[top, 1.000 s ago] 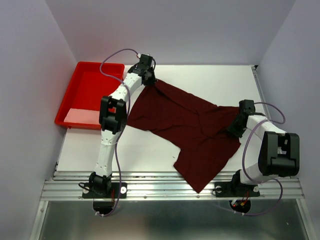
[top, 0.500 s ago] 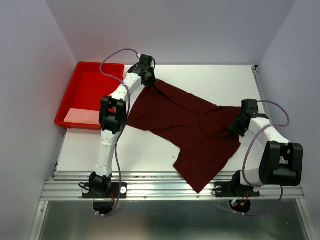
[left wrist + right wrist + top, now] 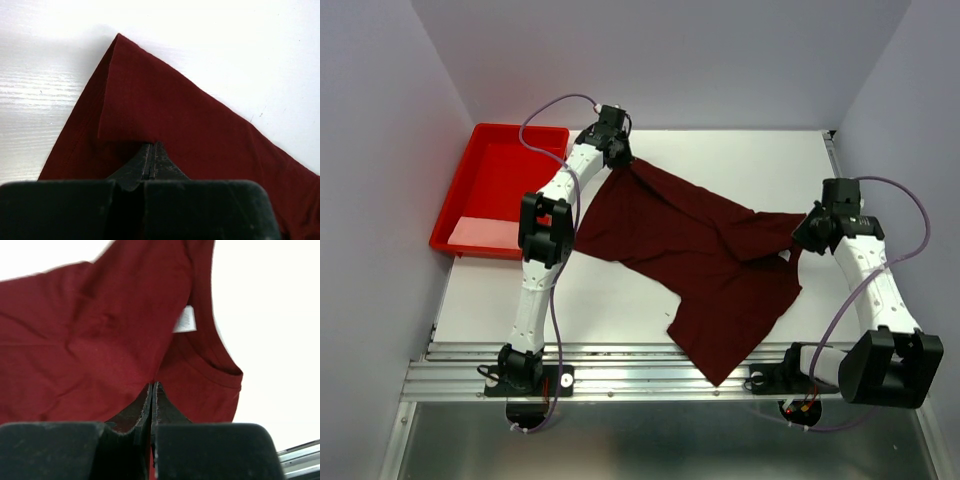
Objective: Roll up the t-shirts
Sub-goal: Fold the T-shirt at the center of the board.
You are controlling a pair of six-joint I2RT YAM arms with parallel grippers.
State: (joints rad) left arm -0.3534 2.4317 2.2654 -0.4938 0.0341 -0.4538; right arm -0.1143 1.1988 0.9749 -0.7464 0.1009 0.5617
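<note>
The dark maroon t-shirt (image 3: 690, 250) lies spread across the middle of the white table, with a lower flap reaching the front edge. My left gripper (image 3: 623, 160) is at the shirt's far left corner and is shut on the cloth. In the left wrist view the jaws (image 3: 151, 146) pinch a folded-over corner of the t-shirt (image 3: 165, 100). My right gripper (image 3: 807, 232) is at the shirt's right edge, shut on cloth near the neckline. The right wrist view shows the right gripper (image 3: 152, 385) holding the t-shirt (image 3: 100, 340) beside its white label (image 3: 186, 320).
A bright red tray (image 3: 520, 128) stands at the far left of the table, beside the left arm. A metal rail (image 3: 660, 375) runs along the table's front edge under the shirt's hanging flap. Walls close in the left, back and right sides.
My right arm has stretched out and swung right and farther back, drawing the shirt's right edge with it, so the white label now shows. The left arm has not moved.
</note>
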